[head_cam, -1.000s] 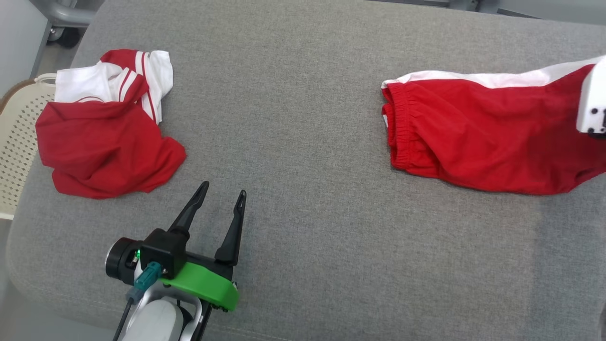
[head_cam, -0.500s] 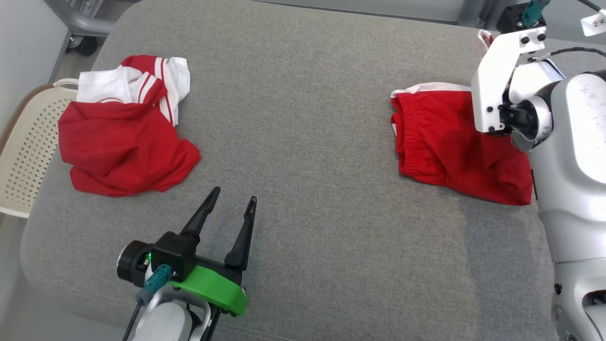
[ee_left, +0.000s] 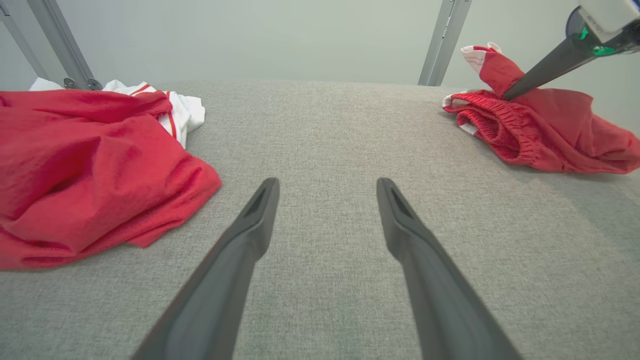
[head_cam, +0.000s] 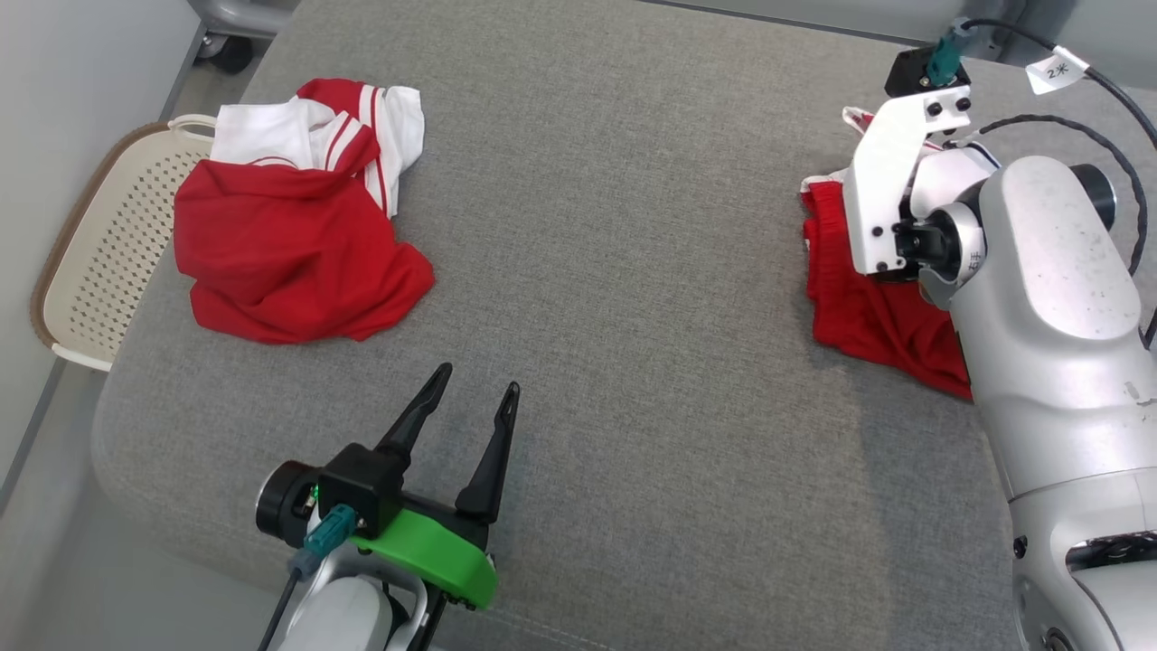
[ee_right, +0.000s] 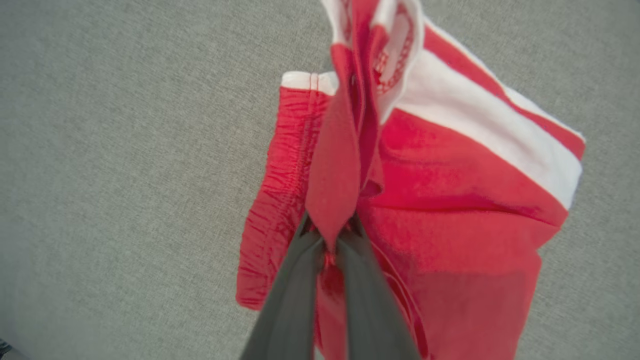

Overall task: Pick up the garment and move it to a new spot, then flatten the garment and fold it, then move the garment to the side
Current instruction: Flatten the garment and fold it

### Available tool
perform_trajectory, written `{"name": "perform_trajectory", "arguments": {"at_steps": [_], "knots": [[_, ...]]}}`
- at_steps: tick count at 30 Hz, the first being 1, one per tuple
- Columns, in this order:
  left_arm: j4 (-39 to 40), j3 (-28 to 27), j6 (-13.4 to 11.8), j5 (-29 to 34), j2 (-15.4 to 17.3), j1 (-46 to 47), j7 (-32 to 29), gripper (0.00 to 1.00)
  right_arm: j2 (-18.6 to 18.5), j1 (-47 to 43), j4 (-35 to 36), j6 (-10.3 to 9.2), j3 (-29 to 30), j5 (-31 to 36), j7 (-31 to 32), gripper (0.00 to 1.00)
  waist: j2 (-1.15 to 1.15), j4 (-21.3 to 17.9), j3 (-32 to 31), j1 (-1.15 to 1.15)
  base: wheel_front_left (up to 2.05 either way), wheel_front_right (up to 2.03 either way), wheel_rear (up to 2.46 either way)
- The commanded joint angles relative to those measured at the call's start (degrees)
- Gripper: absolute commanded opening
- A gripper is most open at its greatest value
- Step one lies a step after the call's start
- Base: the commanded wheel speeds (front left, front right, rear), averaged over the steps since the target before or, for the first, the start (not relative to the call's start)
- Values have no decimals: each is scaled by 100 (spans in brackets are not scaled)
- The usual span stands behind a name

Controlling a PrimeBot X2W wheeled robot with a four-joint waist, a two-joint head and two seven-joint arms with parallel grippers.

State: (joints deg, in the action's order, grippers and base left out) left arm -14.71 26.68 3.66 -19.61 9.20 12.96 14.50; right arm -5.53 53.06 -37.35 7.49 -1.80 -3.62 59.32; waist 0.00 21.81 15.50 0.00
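Observation:
The garment, red shorts with a white side stripe, lies bunched at the right of the grey cushion. My right gripper is shut on a fold of the shorts and holds that fold up off the rest. The left wrist view shows the same pinch, a dark finger pressed into the lifted red cloth. In the head view the right wrist bracket hides that gripper's fingers. My left gripper rests open over bare cushion near the front edge, its fingers apart and holding nothing.
A second red and white garment lies crumpled at the cushion's left, also seen in the left wrist view. A cream perforated basket stands beside the cushion's left edge. Metal frame legs rise behind the cushion.
The head camera has shifted, sliding the scene right. My right arm has come in over the shorts, which were spread wide and are now bunched with a fold lifted. The left gripper stays open.

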Motion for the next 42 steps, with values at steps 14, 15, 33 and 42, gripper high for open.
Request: {"name": "perform_trajectory", "arguments": {"at_steps": [14,15,33,42], "knots": [[-47,-101,-9,-33,63,69,68,100,-344,-49,299,-1,-189,-583,-949,100,0,-407,-203,0,0,0,0],[-41,-104,-13,-31,73,70,69,100,-425,-115,345,-1,-188,-596,-1059,100,0,-452,-222,0,0,0,0],[93,-75,-121,-54,215,83,24,100,-1054,-1512,767,-1,-282,-889,-2764,0,0,-816,-319,0,0,0,0],[153,-11,-107,-48,192,181,37,100,-824,-1418,375,-1,-656,-760,-3263,0,0,-715,-141,0,0,0,0]]}}
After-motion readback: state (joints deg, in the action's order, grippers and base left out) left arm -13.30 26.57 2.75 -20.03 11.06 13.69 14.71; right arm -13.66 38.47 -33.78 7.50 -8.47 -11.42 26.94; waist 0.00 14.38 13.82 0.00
